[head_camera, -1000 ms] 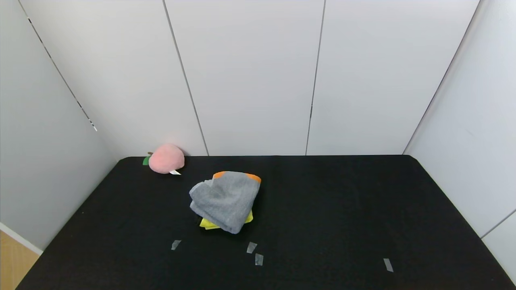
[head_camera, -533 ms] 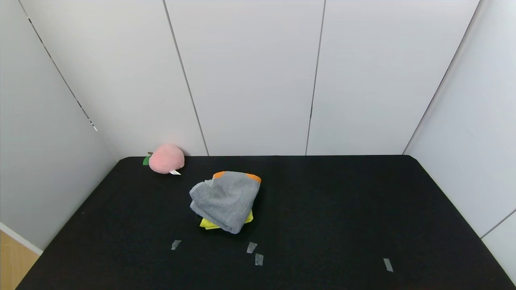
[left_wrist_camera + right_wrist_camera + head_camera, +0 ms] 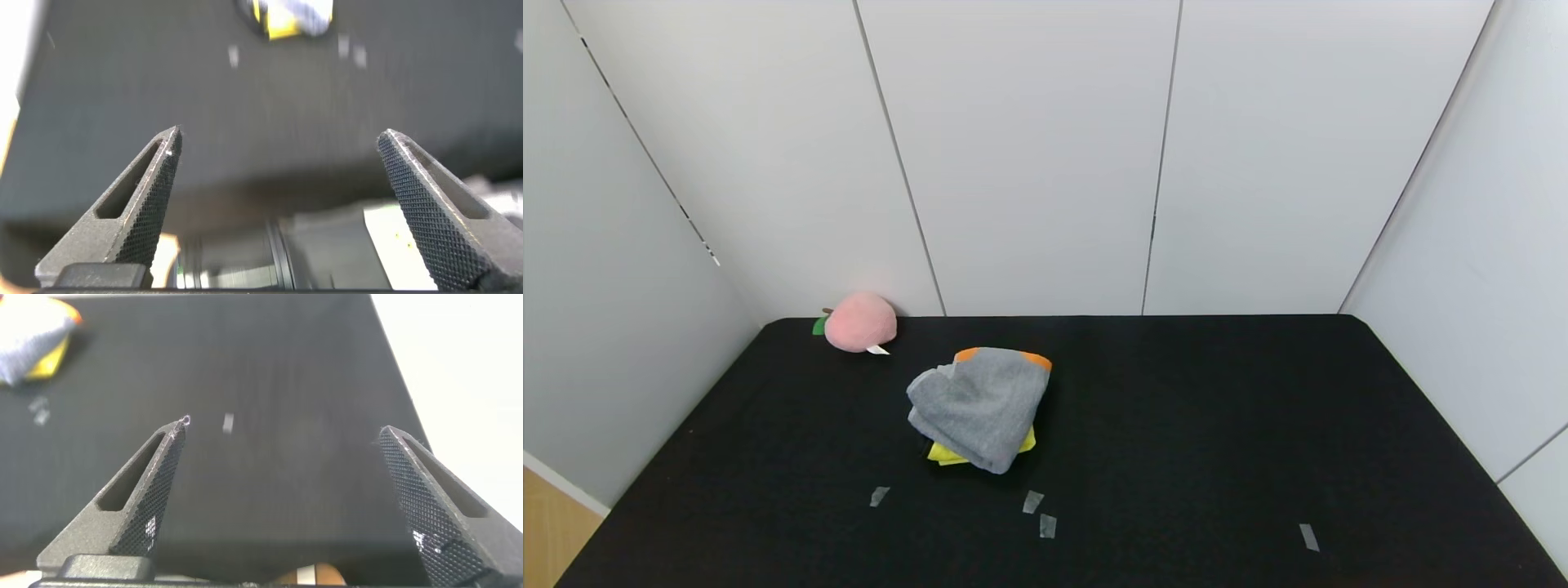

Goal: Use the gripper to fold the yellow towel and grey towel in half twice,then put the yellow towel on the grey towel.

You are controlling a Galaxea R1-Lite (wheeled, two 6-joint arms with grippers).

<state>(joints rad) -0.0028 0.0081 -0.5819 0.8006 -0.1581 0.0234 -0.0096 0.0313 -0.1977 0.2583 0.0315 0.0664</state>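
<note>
From my seat the table [image 3: 1225,425] is a black cloth surface boxed in by white panels; going left to right, a pink peach toy [image 3: 860,322] sits at the far left corner against the back wall, apart from everything else; next comes the pile, left of centre, where the grey towel [image 3: 977,406] lies bunched and loosely folded on top, its orange band showing at the far edge; the yellow towel [image 3: 947,452] is underneath it, only a strip peeking out at the near edge; so the stack is the wrong way round for the task, yellow below grey. Nearer me, small bits of tape [image 3: 1032,501] are stuck to the cloth, one left of the pile's near edge, two close together just below it, one far off to the right.

Neither arm shows in my head view; both are pulled back at the near edge of the table. The left gripper [image 3: 278,163] hangs with its fingers spread wide, nothing between them, the pile far ahead; the right gripper [image 3: 282,449] is likewise spread and bare over the table's right part, the pile well off toward the left.
</note>
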